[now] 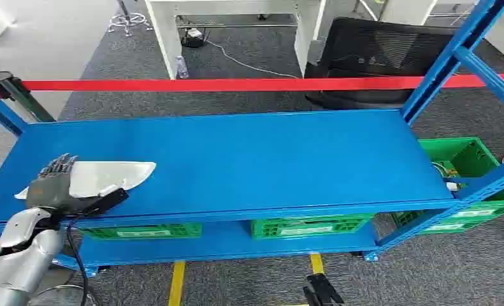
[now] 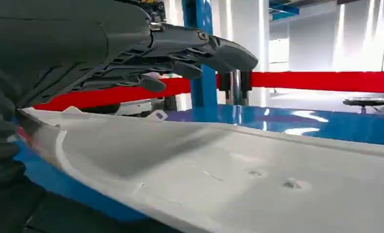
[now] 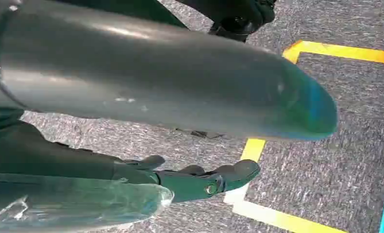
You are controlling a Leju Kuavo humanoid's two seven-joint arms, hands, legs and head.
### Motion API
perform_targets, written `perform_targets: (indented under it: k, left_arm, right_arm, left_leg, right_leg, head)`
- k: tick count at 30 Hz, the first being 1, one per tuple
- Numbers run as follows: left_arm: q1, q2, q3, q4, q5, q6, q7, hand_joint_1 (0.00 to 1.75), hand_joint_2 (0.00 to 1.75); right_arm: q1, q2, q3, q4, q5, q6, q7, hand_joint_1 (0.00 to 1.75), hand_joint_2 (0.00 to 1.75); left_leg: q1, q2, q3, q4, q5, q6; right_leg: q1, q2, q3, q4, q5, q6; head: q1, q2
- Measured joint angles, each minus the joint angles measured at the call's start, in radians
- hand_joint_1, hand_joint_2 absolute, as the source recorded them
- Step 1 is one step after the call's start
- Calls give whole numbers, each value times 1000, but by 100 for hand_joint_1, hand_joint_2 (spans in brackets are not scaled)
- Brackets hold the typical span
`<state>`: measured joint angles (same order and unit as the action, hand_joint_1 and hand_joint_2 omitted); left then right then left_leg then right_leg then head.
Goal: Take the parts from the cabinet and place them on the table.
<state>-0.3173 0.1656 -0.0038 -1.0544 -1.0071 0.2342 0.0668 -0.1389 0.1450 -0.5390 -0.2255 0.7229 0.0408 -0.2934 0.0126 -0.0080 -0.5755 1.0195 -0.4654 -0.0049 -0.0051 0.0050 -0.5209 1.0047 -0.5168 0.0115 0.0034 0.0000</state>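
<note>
A part is lying flat on the shelf, at its left front corner. The left hand is sitting over the part's left end, fingers reaching across its top face. Crates are sitting on the lower level beneath, and another crate is standing beyond the shelf's right end. A barrier tape is running behind the shelf, with a chair behind it at the right. The right hand is hanging above the floor, over floor tape.
</note>
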Motion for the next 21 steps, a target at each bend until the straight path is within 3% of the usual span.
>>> perform_targets:
  k: [1, 3, 4, 21]
  left_arm:
    - [-2, 0, 0, 4, -1, 0, -2, 7, 175]
    - [-6, 0, 0, 12, -2, 0, -11, 150, 175]
    - [-8, 0, 0, 19, -2, -1, -19, 175, 175]
    - [-3, -3, -5, 48, 3, 33, -65, 175, 175]
  right_arm:
    - [0, 0, 0, 0, 0, 0, 0, 0, 0]
    - [0, 0, 0, 0, 1, 0, 0, 0, 0]
    - [0, 0, 0, 0, 4, 0, 0, 0, 0]
    - [-1, 0, 0, 0, 10, -3, 0, 0, 0]
  left_leg:
    - [0, 0, 0, 0, 0, 0]
    - [0, 0, 1, 0, 0, 0]
    - [0, 0, 1, 0, 0, 0]
    - [0, 0, 0, 0, 0, -1]
  right_leg:
    - [0, 0, 0, 0, 0, 0]
    - [0, 0, 0, 0, 0, 0]
    - [0, 0, 0, 1, 0, 0]
    - [0, 1, -1, 1, 0, 0]
  head:
    - [0, 0]
    - [0, 0]
    - [0, 0]
    - [0, 0]
